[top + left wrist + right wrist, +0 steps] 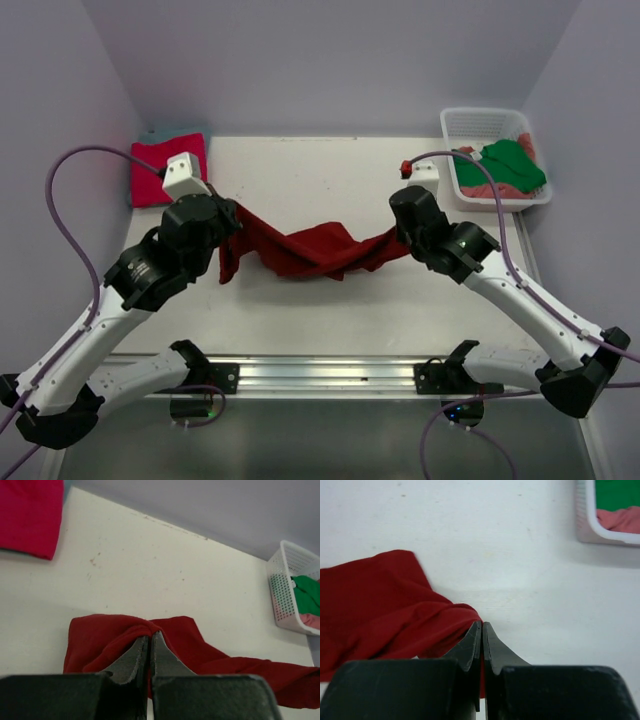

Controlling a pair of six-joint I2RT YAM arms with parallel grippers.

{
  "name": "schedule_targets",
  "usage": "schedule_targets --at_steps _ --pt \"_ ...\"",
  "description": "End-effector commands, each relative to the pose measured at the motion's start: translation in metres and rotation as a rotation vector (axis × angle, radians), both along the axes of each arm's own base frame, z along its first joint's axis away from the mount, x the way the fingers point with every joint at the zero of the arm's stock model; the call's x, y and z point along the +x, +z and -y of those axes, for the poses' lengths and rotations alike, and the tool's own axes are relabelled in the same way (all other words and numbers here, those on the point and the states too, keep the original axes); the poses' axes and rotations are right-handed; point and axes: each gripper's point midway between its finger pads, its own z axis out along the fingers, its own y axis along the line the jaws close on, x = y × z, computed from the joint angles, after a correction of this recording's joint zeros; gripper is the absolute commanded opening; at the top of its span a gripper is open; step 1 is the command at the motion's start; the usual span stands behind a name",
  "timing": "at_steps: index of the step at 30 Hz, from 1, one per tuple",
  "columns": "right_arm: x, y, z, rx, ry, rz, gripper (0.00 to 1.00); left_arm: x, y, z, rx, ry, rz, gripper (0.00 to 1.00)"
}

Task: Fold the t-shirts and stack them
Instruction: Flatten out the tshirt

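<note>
Dark red t-shirt (310,250) sagging between your two grippers, well left of white lattice basket (450,150). Your left gripper (150,637) pinched fully shut on one end of cloth; your right gripper (482,626) likewise on other end. Green t-shirt (515,165) inside basket; magenta-pink t-shirt (152,172) far left of basket.

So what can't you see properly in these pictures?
- Top view: the green shirt covers most of the basket, so what lies underneath is hidden.
- Top view: the magenta shirt hides nearly all of the teal shirt below it.
- Wrist views: the dark red shirt is bunched at the shut left gripper and right gripper, so which part they pinch is unclear.
- Left wrist view: the picture's edge cuts off the magenta shirt.
</note>
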Motion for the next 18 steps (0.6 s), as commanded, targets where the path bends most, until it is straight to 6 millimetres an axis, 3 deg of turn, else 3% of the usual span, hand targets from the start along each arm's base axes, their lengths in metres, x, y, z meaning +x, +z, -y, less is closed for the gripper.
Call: schedule_targets --at_steps 1,5,7,10,13,18 --pt "0.003 0.007 0.042 -0.154 -0.184 0.033 0.0 -0.021 -0.008 -0.03 -0.063 0.11 -0.041 0.0" --pt "0.006 0.025 0.056 -0.182 -0.268 0.087 0.0 -0.048 -0.017 -0.048 -0.104 0.147 -0.128 0.0" --pt "0.008 0.033 0.063 -0.202 -0.31 0.117 0.0 -0.056 -0.026 -0.044 -0.149 0.131 -0.172 0.0" --pt "0.013 0.037 0.064 -0.22 -0.327 0.133 0.0 -0.067 -0.058 -0.046 -0.14 0.145 -0.263 0.0" --pt "0.024 0.029 0.057 -0.236 -0.324 0.122 0.0 -0.064 -0.102 -0.041 -0.131 0.168 -0.309 0.0" --pt "0.045 -0.003 0.047 -0.259 -0.324 0.059 0.0 -0.04 -0.138 -0.031 -0.105 0.189 -0.268 0.0"
